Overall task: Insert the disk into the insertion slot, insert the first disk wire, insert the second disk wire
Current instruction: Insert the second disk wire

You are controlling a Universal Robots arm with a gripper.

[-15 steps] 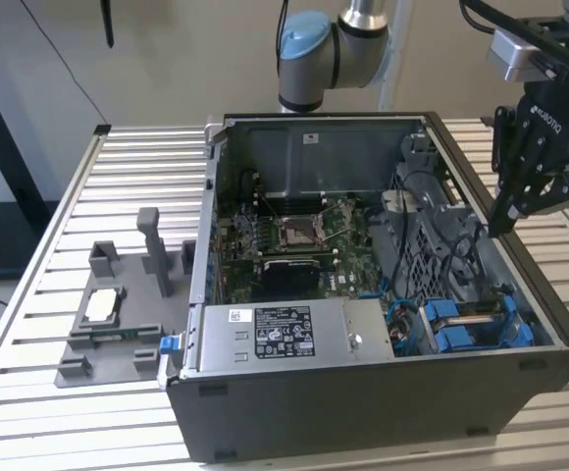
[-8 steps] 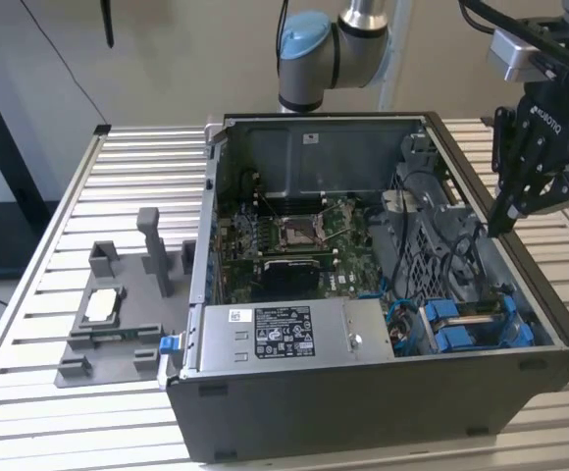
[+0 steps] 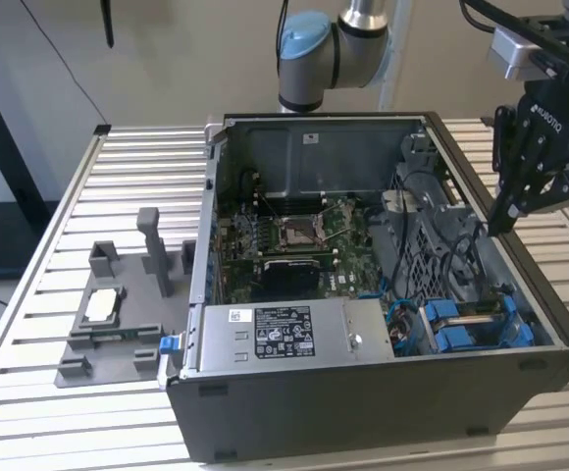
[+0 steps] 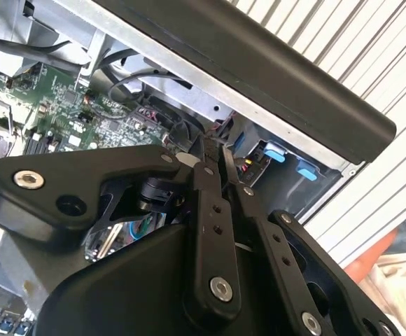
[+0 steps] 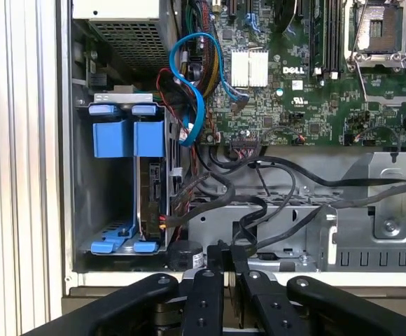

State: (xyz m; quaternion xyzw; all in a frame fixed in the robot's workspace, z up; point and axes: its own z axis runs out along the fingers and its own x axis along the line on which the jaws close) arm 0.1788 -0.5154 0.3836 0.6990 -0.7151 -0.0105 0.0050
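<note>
Pincer (image 3: 501, 226) of mine is pressed together above the case (image 3: 363, 412) wall, and the disk (image 5: 147, 140) sits in the insertion slot (image 5: 105, 203).

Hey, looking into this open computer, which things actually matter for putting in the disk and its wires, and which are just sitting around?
For the job:
gripper, shut
disk in its blue caddy
insertion slot
blue cable, likely a disk wire

Lying about:
power-supply box
motherboard
grey fixture, on the exterior view's left
</note>
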